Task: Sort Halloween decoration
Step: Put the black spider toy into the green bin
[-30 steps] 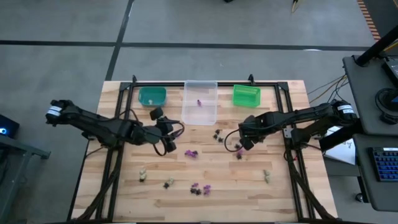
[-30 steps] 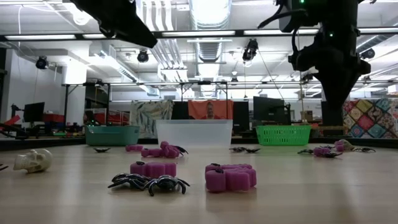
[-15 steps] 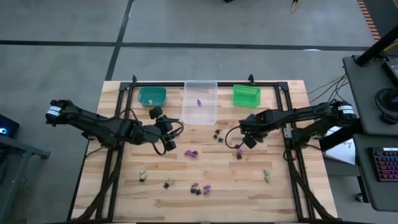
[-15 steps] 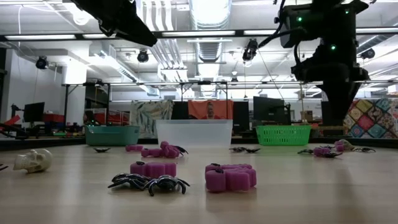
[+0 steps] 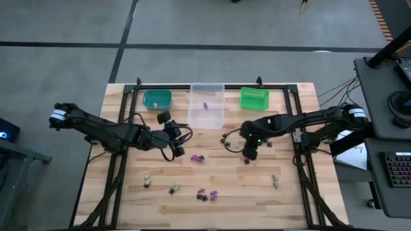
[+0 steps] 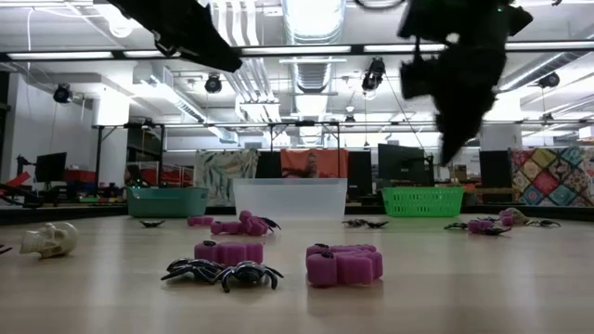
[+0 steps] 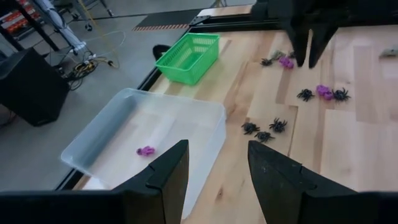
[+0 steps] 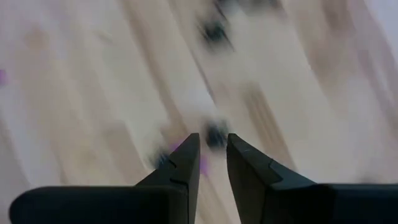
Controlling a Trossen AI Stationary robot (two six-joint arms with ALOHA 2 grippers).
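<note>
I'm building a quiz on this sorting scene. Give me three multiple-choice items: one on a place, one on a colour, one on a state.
1. Where does the clear bin stand?
A. between the teal bin and the green bin
B. left of the teal bin
C. at the table's near edge

2. What colour is the one trinket in the clear bin?
A. black
B. beige
C. purple

3. How is the left gripper?
A. shut on a trinket
B. open, holding nothing
C. resting in the green bin

Key: 1 A, the high view shows the three bins in a row; 2 C, the left wrist view shows it purple; 3 B, its fingers stand apart with nothing between them.
</note>
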